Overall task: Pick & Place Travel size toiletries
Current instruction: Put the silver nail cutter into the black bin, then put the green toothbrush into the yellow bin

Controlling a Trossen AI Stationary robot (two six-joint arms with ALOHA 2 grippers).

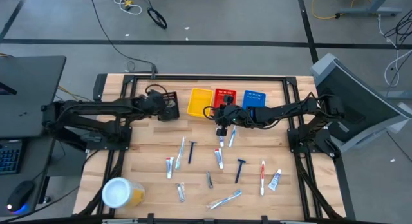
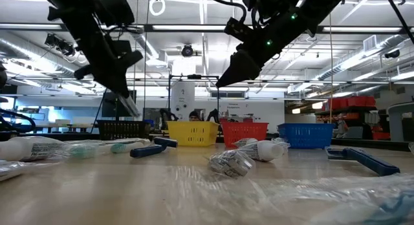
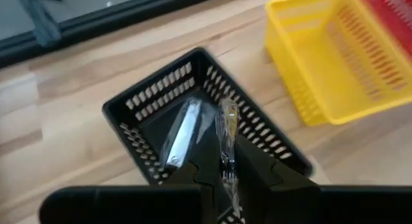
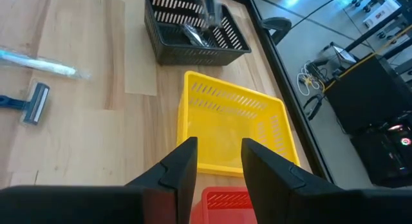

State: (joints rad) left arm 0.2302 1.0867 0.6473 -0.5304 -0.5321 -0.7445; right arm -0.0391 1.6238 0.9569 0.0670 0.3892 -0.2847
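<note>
Over the black basket (image 3: 206, 127), only the left wrist view shows the left claw (image 3: 226, 161) clamped on a silvery packet (image 3: 228, 130)

I'm working in a robotics lab or workshop. Beyond my wooden worktop (image 1: 148, 153) the low view shows an open industrial hall: exposed ceiling ducts (image 2: 39, 41), strip lights (image 2: 362, 57) and red storage bins (image 2: 349, 102) at three o'clock. From above, cables (image 1: 122, 44) trail over grey concrete floor (image 1: 244, 18) at twelve o'clock.
</note>
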